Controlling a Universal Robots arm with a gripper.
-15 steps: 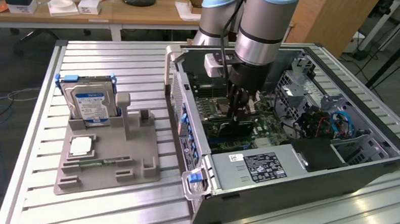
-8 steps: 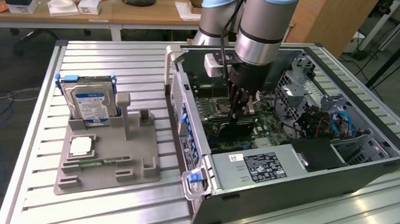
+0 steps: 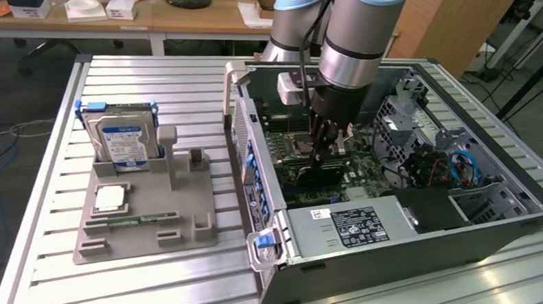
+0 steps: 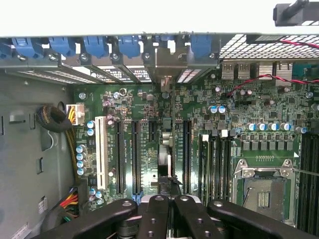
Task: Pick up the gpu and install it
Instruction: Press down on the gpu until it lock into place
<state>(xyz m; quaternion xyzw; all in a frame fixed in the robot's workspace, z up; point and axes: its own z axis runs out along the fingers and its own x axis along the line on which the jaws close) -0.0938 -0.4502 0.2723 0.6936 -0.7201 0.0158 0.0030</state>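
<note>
While the arm is reaching down into the open case (image 3: 488,230) at frame centre, the gripper (image 3: 325,153) is pinching its fingers tight on the gpu (image 4: 166,149), which is standing edge-on over the motherboard (image 4: 144,114) slots.

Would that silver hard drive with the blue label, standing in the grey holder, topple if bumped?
Probably not easily: the silver hard drive with the blue label stands upright, slotted in the grey plastic holder, whose posts flank it. Its thick metal body looks stiff and fairly heavy for its size, so it should not flex.
</note>
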